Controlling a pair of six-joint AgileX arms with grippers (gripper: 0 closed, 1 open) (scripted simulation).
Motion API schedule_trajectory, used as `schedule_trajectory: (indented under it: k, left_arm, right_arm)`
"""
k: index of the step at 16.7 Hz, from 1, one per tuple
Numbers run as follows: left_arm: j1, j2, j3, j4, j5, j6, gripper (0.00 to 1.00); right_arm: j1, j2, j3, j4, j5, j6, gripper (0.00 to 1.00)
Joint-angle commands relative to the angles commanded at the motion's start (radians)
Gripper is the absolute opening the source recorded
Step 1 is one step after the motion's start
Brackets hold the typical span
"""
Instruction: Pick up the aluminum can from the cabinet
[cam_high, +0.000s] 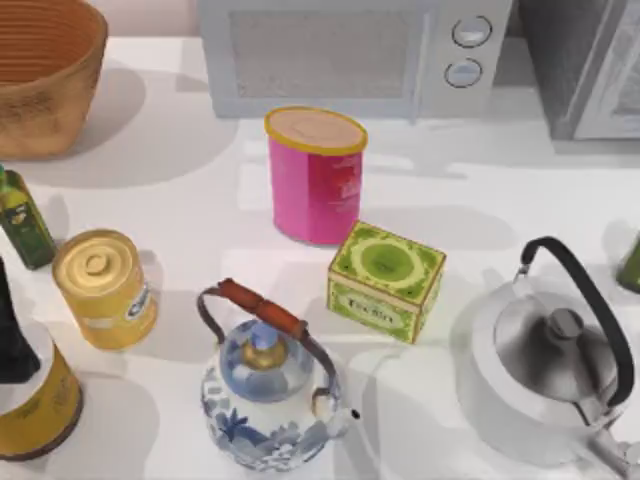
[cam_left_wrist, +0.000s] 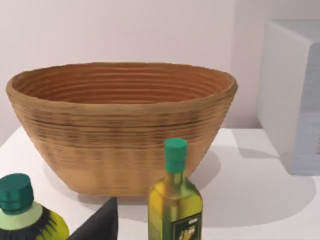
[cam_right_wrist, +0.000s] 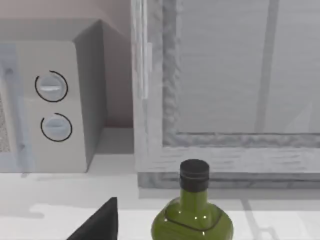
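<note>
A white bench (cam_high: 500, 200) carries a crowd of kitchen things. The aluminum can (cam_high: 104, 288), gold with a round lid, stands upright toward the left side, between a small olive oil bottle (cam_high: 22, 218) behind it and a large yellow-labelled bottle (cam_high: 30, 400) at the near left corner. A pink canister (cam_high: 315, 175) stands at the centre in front of a microwave (cam_high: 350, 50), with a green tea box (cam_high: 386, 280) just beside it on the right and a blue-and-white teapot (cam_high: 265, 395) nearer the front. A steel kettle (cam_high: 545, 375) sits at the right, and a wicker basket (cam_high: 45, 75) fills the far left corner. A cabinet (cam_high: 590, 60) stands at the far right. The left wrist view shows a dark pincer tip (cam_left_wrist: 100, 222) before the basket; the right wrist view shows another (cam_right_wrist: 100, 222) near a green bottle (cam_right_wrist: 194, 215). Whether either pincer is open or holding anything, I cannot tell.
</note>
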Motion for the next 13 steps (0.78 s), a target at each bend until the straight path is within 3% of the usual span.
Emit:
schedule_trajectory:
  k: [6, 13]
  left_arm:
    - [0.0, 0.0, 0.0, 0.0, 0.0, 0.0, 1.0]
    - [0.0, 0.0, 0.0, 0.0, 0.0, 0.0, 1.0]
  right_arm:
    - [0.017, 0.103, 0.107, -0.038, 0.013, 0.0, 1.0]
    - [0.075, 0.53, 0.655, -0.171, 0.078, 0.006, 1.0]
